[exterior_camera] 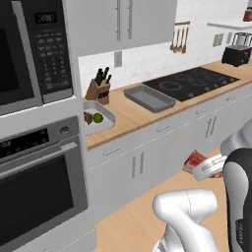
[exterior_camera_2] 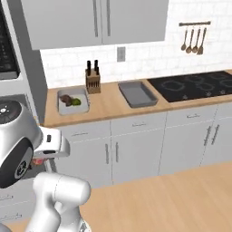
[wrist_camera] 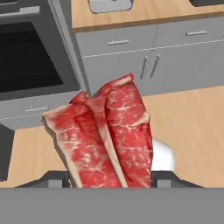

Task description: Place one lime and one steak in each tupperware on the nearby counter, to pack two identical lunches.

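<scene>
Left tray [exterior_camera: 109, 117] at the counter's [exterior_camera: 133, 118] left end, beside the oven column [exterior_camera: 39, 162]: it holds a lime [exterior_camera: 98, 118] and a dark steak [exterior_camera_2: 66, 99], just beside each other. A knife block [exterior_camera: 99, 91] stands behind it against the wall. Right tray [exterior_camera: 150, 98], near the counter's middle and just left of the stovetop [exterior_camera: 197, 82]; nothing shows inside it. The gripper [wrist_camera: 109, 177] hangs low over the wooden floor, well apart from the counter and in front of the cabinet fronts. It is clamped on the red steak [wrist_camera: 105, 140], which rises folded between the fingers [wrist_camera: 54, 178] in the hand view and shows as a red edge past the wrist in the left base view [exterior_camera: 194, 161].
</scene>
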